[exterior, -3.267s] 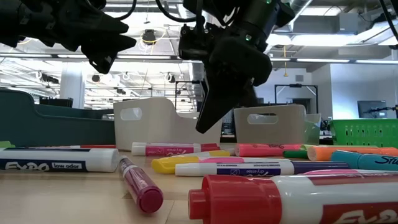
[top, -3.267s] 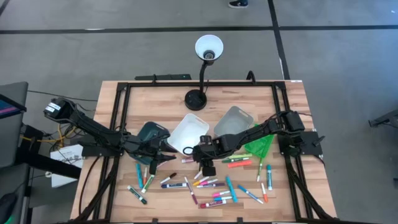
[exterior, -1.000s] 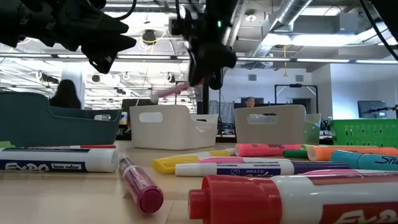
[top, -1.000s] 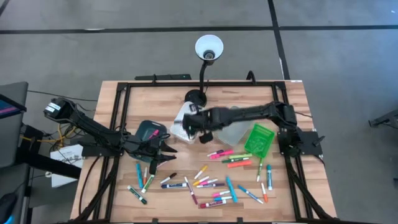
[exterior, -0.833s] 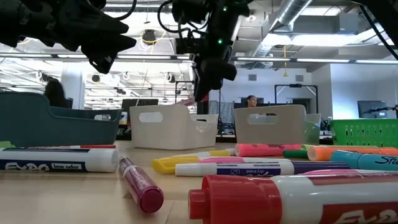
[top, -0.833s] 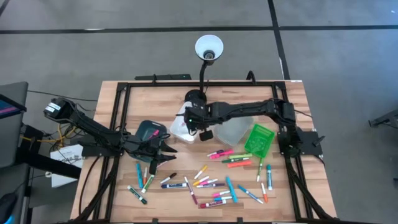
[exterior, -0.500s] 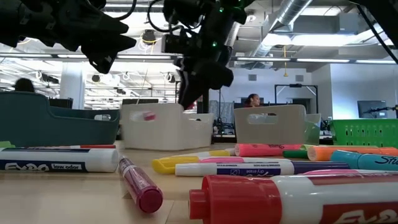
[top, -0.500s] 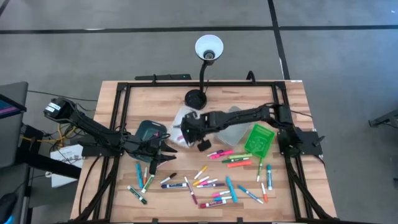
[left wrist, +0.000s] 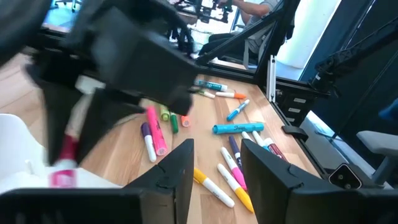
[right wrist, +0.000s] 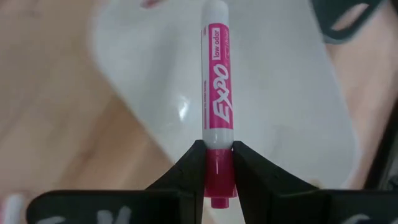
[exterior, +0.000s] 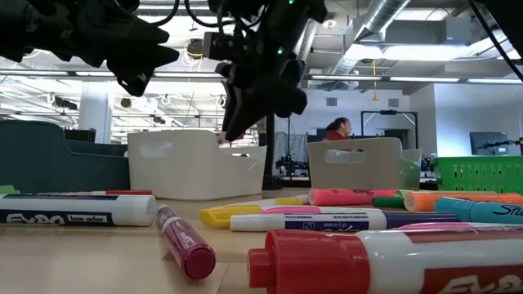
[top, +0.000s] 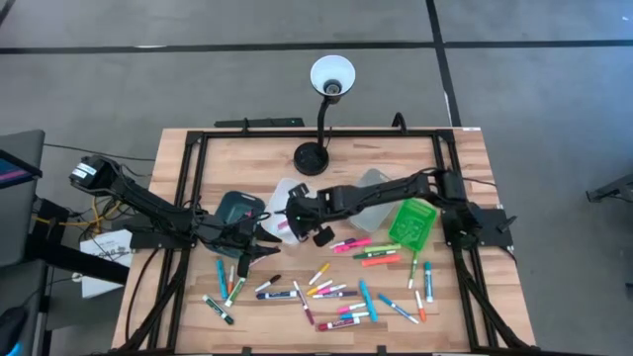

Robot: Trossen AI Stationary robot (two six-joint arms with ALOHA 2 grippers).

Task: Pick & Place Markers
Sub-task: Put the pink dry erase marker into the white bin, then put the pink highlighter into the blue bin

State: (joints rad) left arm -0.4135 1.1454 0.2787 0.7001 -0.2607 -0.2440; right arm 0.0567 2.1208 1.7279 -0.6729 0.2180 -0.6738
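Many markers (top: 336, 287) lie scattered over the near half of the table. My right gripper (top: 290, 213) hangs over the white bin (top: 280, 190), shut on a pink marker (right wrist: 217, 93) with a white barrel. The marker slants down into the bin. The low view shows the same gripper (exterior: 233, 122) above the bin (exterior: 196, 167). Beside the teal bin (top: 240, 208), my left gripper (top: 259, 242) waits open, and nothing sits between its fingers (left wrist: 180, 171). My right gripper pinches the marker's pink cap end (right wrist: 217, 163) between its two fingers. The barrel runs on in line with the fingers, slanting down from the table's right. The marker's free end (right wrist: 214, 11) is over the bin floor; whether it touches I cannot tell.
A clear bin (top: 381, 193) and a green bin (top: 412, 222) stand to the right of the white one. A desk lamp (top: 331, 77) stands at the far edge on its black base (top: 313, 158). A black frame (top: 198, 148) runs round the table.
My right gripper has carried the pink marker up and toward the table's far side, tipping steeper. The white bin has slid slightly to the left.
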